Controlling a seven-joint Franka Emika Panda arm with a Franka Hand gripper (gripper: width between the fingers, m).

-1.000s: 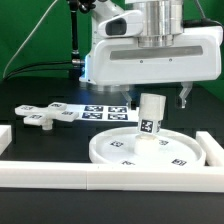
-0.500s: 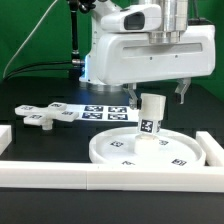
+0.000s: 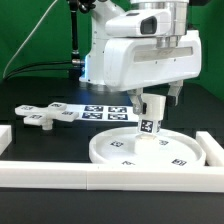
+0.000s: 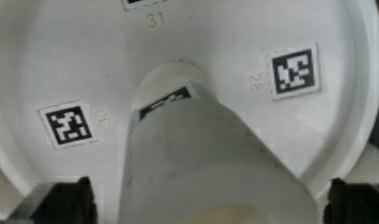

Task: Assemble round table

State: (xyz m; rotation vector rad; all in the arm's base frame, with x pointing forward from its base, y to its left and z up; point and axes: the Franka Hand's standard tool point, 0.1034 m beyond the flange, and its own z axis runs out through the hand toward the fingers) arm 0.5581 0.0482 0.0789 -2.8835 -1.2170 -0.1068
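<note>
Lower right of exterior view: post (image 3: 152, 116) stands upright on round disc (image 3: 106, 150), jaws spread either side of its top, not gripping. Likely step: seating the post. Next calls for closing squarely, then twisting.

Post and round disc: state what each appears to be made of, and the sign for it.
Post: likely white plastic, matte; uniform opaque white, soft shading, no grain. Round disc: seemingly the same matte white plastic, moulded-looking raised rim; its black-and-white tags look like printed stickers.
</note>
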